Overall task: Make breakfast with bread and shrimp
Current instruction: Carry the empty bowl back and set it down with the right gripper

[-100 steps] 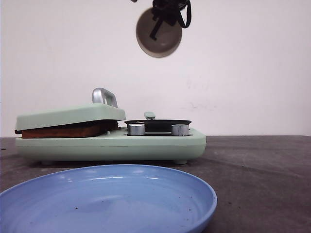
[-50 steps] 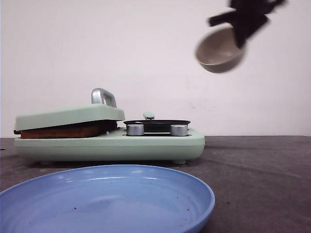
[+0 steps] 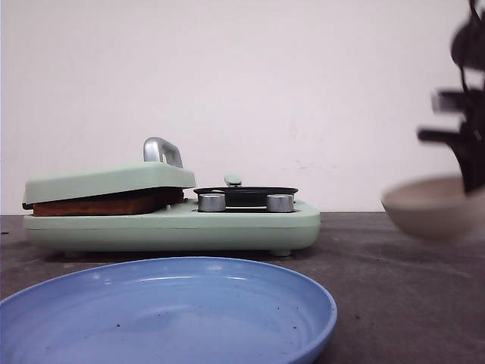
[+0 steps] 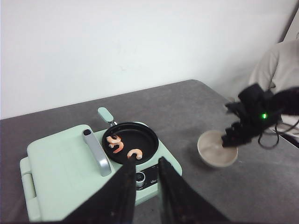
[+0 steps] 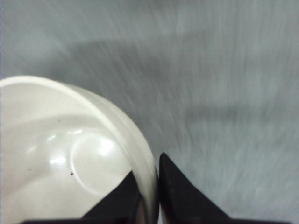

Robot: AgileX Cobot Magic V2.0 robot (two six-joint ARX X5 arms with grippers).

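Observation:
The bread [image 3: 98, 204] lies under the shut lid of the green breakfast maker [image 3: 167, 224]; only its brown edge shows. Three shrimp [image 4: 117, 144] lie in the small black pan [image 4: 140, 140], which also shows in the front view [image 3: 246, 192]. My right gripper [image 3: 471, 182] is shut on the rim of an empty beige bowl [image 3: 430, 214], held upright low at the far right. The grip shows in the right wrist view [image 5: 148, 175] on the bowl [image 5: 60, 158]. My left gripper [image 4: 148, 161] hovers above the maker's knobs, jaws narrowly apart and empty.
A large blue plate [image 3: 167, 318] sits at the front of the grey table. The maker's metal lid handle [image 4: 96, 151] stands beside the pan. A seated person [image 4: 275, 65] is at the table's far right side.
My right gripper has carried the bowl from high above the pan to the right and down near the table. The bowl has turned from tipped to upright.

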